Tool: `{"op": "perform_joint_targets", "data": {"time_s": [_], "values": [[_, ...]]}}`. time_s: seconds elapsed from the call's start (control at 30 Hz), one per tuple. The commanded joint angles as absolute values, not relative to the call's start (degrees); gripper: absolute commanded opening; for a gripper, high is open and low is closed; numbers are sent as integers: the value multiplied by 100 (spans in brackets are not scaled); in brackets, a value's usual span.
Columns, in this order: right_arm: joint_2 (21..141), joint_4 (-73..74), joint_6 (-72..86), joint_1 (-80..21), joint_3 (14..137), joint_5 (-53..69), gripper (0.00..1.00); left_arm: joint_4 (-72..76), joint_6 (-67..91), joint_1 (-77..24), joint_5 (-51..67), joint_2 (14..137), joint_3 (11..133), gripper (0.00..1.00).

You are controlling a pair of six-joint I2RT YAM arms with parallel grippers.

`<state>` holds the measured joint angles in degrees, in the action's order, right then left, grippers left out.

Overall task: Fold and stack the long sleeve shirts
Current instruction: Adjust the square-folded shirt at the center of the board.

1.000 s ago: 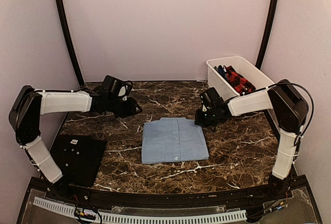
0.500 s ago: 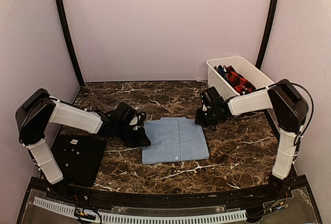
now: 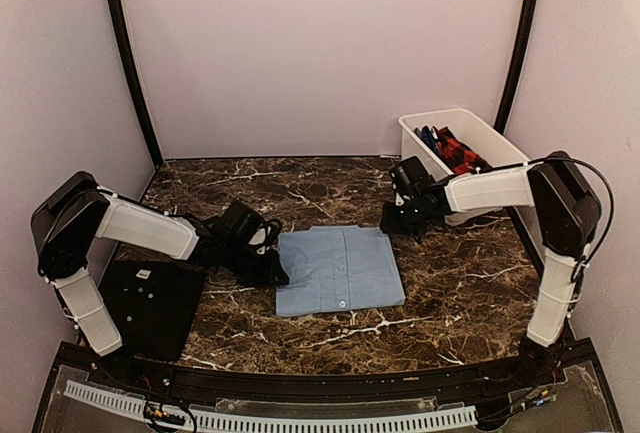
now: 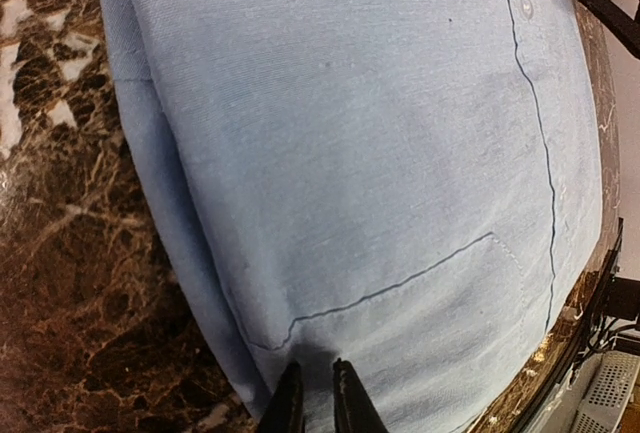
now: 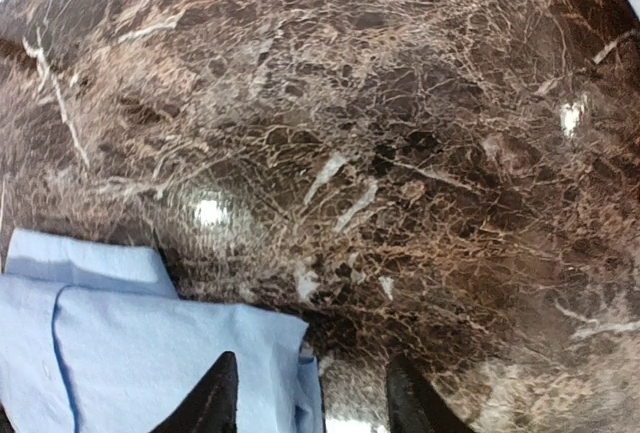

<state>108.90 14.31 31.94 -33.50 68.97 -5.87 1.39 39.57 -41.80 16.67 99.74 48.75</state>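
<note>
Far left, near the front of the marble worktop, a flat black square mat is noted. Just right of it the left hand is set low against the left edge of the light-blue shirt. Its fingers are drawn almost together, tips at the cloth's edge beside the chest pocket; whether cloth is pinched cannot be told. The shirt is laid flat at mid-worktop, folded to a neat rectangle, button side up. Its long axis is run left to right, slightly skewed, and the button line is run near to far across the middle. Which end holds the collar cannot be told. Folded layers are seen stepped along the left edge. The right hand is held at the shirt's far right corner, fingers spread apart, nothing between them. Far right, a white bin is seen holding a red-black checked shirt and a dark blue one.
</note>
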Motion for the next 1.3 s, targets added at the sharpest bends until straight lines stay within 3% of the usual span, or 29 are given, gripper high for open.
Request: {"op": "perform_joint_targets", "data": {"time_s": [0.0,0.1,0.27,0.67,0.97,1.27], "values": [[10210,2085,2962,-3486,7022,-1101,53,-358,3848,-4180,1482,10045,4921,11],[9820,2310,2955,-3749,6878,-1336,59,-358,3875,-4179,1484,10046,4916,11],[9411,2436,3184,-4535,6563,-1429,60,-385,3908,-4167,1481,10042,4931,11],[10247,2702,4181,-6532,6685,-1777,62,-431,4029,-4149,1502,9936,4840,10],[10041,1994,4718,-6588,5565,-1263,62,-439,4028,-4014,1509,9820,4670,10],[9098,2211,4904,-6504,5293,-1533,60,-551,3875,-3736,1544,9727,4677,9]]}}
